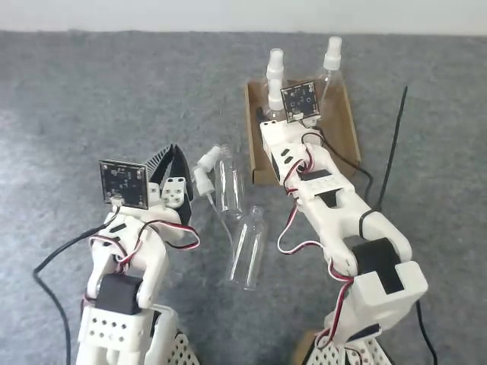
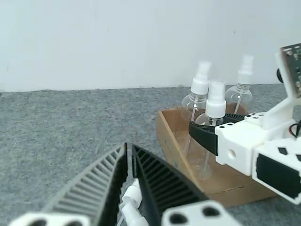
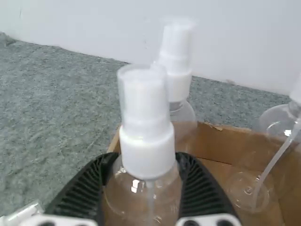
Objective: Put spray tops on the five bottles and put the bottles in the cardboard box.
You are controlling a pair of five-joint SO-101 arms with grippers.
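The cardboard box (image 1: 344,131) sits at the far right of the grey mat. My right gripper (image 1: 275,114) is inside it, shut on an upright clear bottle (image 3: 143,188) with a white spray top (image 3: 146,127). Two more capped bottles (image 1: 275,62) (image 1: 332,55) stand in the box behind it. Two clear bottles without tops (image 1: 227,182) (image 1: 249,247) lie on the mat mid-table. Two loose spray tops (image 1: 207,161) (image 1: 204,183) lie beside the farther one's neck. My left gripper (image 1: 172,163) is shut, empty, just left of those tops.
Black cables trail over the mat right of the box (image 1: 392,144) and at the near left (image 1: 53,262). A pale wall (image 2: 141,42) bounds the far side. Open mat stretches across the far left.
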